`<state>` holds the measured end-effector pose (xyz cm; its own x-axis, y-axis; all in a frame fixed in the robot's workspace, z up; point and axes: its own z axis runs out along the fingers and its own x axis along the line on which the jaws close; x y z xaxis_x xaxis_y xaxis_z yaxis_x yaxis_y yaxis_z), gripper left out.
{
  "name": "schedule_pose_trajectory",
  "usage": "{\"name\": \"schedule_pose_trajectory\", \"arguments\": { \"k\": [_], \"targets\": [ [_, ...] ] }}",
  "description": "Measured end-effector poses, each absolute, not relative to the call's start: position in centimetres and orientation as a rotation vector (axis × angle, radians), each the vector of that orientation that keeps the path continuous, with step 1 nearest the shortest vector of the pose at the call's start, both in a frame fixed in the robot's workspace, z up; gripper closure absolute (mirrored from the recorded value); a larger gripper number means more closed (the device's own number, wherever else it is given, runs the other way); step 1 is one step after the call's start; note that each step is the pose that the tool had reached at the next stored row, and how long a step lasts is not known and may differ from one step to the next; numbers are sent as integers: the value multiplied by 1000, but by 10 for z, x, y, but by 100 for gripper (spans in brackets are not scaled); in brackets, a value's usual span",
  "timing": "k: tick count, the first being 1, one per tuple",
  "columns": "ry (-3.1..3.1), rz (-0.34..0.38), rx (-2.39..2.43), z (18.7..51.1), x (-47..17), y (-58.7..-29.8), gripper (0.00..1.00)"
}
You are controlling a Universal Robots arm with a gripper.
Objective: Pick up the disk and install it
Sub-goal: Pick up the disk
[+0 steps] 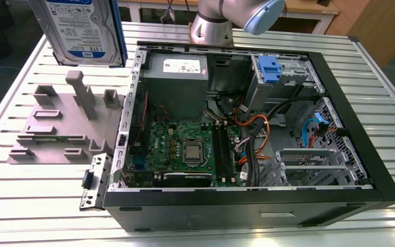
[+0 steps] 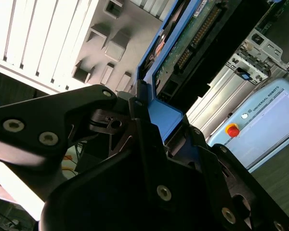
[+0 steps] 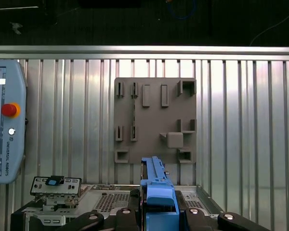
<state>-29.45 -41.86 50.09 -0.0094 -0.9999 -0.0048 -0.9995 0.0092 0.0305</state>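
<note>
The gripper (image 3: 159, 214) is clamped on the blue frame of the disk (image 1: 81, 31), upright above the grey fixture (image 1: 60, 123) — carrying it well, I judge, needs slow, swing-free motion.

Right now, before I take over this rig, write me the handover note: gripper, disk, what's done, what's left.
Gripper: shut on the blue carrier edge of the disk.
Disk: held in the air with its label side facing the exterior camera. It is above the grey fixture plate, to the exterior view's left of the open computer case.
Done: pick-up. The disk rests on nothing.
Left: installation. The disk is outside the case.
</note>
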Motion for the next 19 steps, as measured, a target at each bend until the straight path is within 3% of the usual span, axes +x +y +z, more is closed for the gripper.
{"name": "schedule_pose_trajectory", "arguments": {
  "k": [19],
  "targets": [
    [-2219,-39,2198,501,-289,-419,63]
  ]
}}
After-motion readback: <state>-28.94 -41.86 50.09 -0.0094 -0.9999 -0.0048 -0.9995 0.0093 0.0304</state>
